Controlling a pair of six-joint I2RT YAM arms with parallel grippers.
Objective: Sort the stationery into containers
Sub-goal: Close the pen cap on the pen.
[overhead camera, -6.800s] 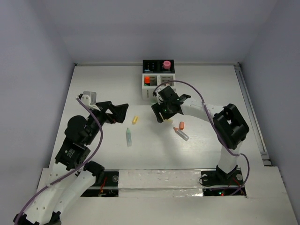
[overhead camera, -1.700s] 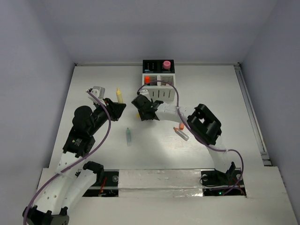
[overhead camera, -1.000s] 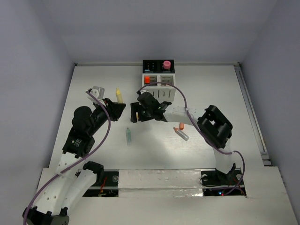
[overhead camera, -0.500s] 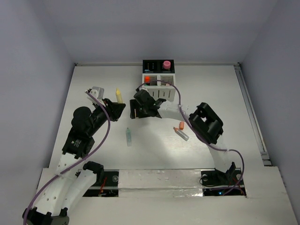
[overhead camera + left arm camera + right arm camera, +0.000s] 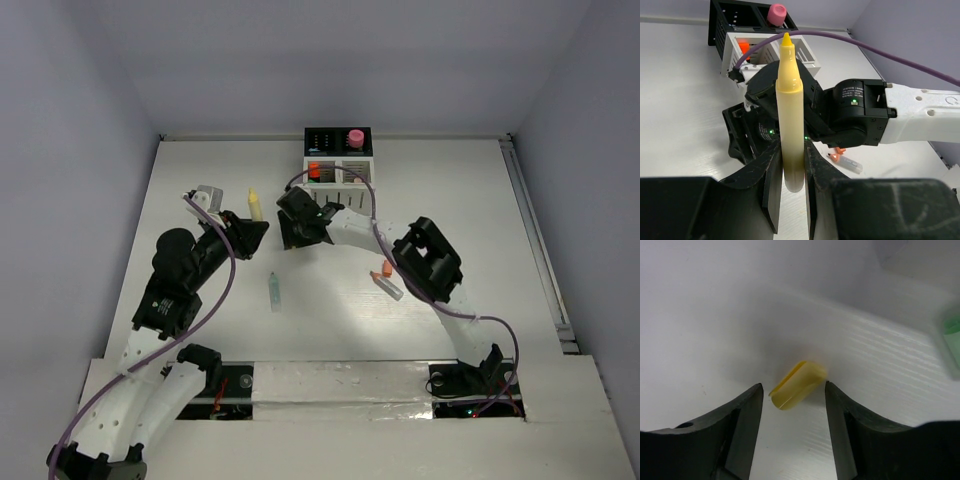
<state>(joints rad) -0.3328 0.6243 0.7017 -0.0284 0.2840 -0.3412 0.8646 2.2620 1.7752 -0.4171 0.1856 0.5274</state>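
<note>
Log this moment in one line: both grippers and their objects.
left gripper: shut on yellow highlighter, upright | right gripper: open, jaws either side of yellow cap on table

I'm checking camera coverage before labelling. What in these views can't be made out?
- Top view: the yellow cap is hidden beneath the right fingers.
- Right wrist view: the green item is cut off by the right edge.
- Top view: left black compartment too dark, small.
</note>
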